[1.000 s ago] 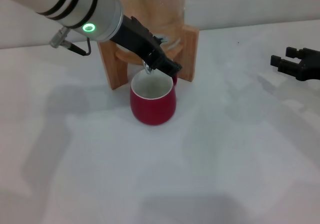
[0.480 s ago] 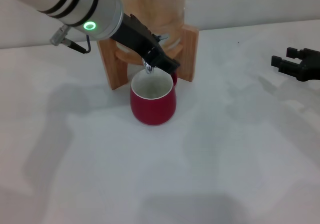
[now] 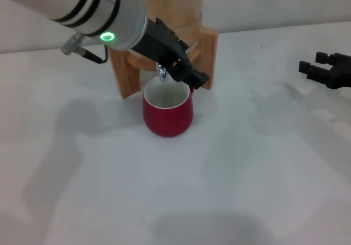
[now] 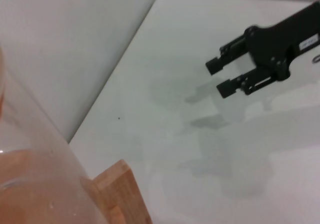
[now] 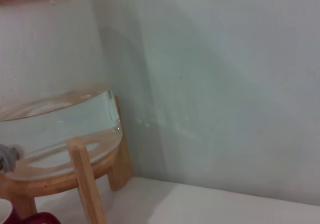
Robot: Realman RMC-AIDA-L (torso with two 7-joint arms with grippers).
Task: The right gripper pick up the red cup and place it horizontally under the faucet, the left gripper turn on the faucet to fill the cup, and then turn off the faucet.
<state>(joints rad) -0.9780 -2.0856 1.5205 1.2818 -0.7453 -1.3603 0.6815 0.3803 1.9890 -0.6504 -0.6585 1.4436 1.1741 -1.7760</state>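
Left end effector (image 3: 189,75) sits at the faucet (image 3: 162,73), hiding most of it; finger state unreadable. Red cup (image 3: 167,111) stands upright just below, fronting the wooden stand (image 3: 122,72). Right end effector (image 3: 317,69) open, cropped at the table's (image 3: 247,179) right edge.

No legible text, brand, number or sign anywhere. Only a small white label on the right gripper (image 4: 235,76), seen from the left wrist camera, with dark marks possibly lettering but too small to read. Nothing printed on the red cup (image 3: 167,112) or wooden stand (image 3: 123,72).
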